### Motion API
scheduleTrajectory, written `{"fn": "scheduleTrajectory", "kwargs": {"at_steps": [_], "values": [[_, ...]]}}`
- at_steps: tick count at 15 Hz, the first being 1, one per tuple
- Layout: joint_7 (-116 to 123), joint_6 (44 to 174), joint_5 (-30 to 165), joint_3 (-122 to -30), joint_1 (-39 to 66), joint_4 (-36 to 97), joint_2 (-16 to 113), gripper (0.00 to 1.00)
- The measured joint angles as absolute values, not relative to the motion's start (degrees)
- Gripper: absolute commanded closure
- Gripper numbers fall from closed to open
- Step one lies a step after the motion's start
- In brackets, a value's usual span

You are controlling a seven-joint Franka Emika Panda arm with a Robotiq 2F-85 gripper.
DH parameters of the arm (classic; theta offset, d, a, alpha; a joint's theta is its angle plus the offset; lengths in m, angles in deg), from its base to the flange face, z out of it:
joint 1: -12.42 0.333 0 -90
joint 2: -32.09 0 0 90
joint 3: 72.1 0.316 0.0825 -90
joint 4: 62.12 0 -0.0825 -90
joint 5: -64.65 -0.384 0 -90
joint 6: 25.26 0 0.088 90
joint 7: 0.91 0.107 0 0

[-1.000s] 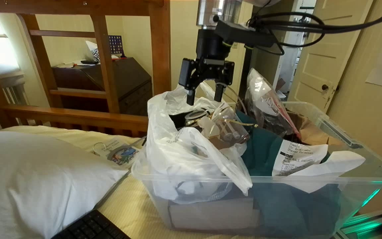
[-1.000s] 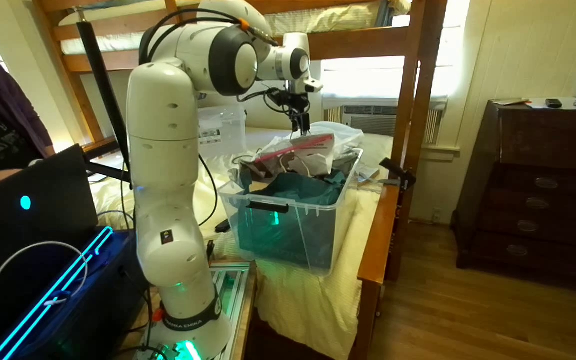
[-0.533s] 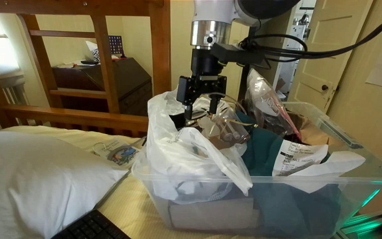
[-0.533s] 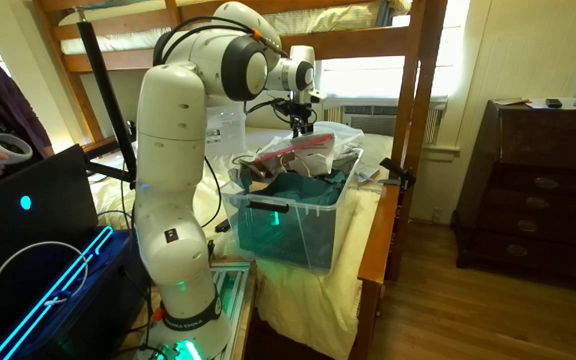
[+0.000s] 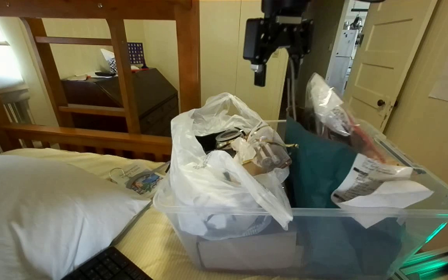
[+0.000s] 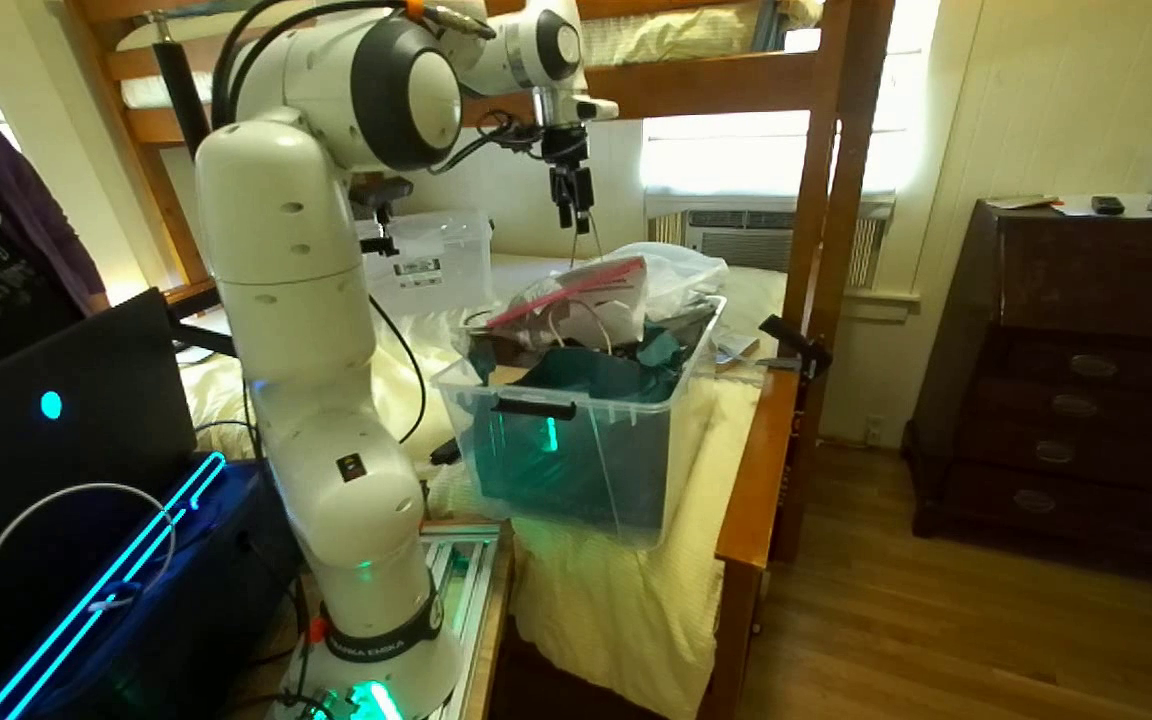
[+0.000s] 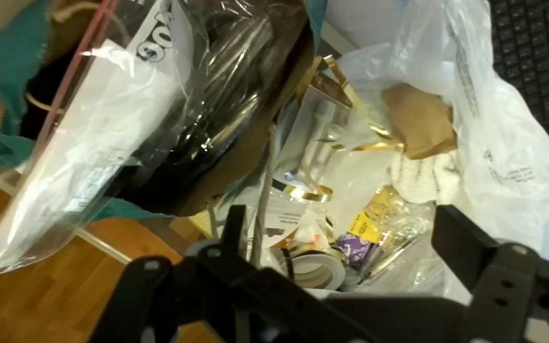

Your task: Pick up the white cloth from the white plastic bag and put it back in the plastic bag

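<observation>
The arm (image 6: 281,225) arches to upper centre of an exterior view, jaws pointing down, wide apart; below them, right of centre in the wrist view, the white cloth (image 7: 418,180) lies inside the plastic bag (image 7: 513,157).

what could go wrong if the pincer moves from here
A cord seems hooked on the pincer, so rising might tug things out of the bin. The clear wrapper beside it, poking above the bin, might topple out. Gold ribbon at the mouth of the white bag might snag the pincer on the way down.
</observation>
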State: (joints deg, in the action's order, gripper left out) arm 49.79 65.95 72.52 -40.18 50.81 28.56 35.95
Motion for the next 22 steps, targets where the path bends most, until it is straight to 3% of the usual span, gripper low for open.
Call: {"fn": "scheduleTrajectory", "kwargs": {"at_steps": [7, 14, 19, 20, 22], "values": [[50.4, 55.3, 82.8, -39.6, 55.2, 20.8, 37.6, 0.00], [44.2, 77.1, 79.9, -41.6, 56.1, 21.1, 44.3, 0.00], [41.6, 83.8, 74.4, -45.4, 56.3, 24.5, 49.6, 0.00], [41.3, 84.5, 73.0, -45.9, 56.3, 25.3, 50.2, 0.22], [40.7, 85.5, 70.3, -46.8, 56.3, 26.9, 50.7, 0.32]]}}
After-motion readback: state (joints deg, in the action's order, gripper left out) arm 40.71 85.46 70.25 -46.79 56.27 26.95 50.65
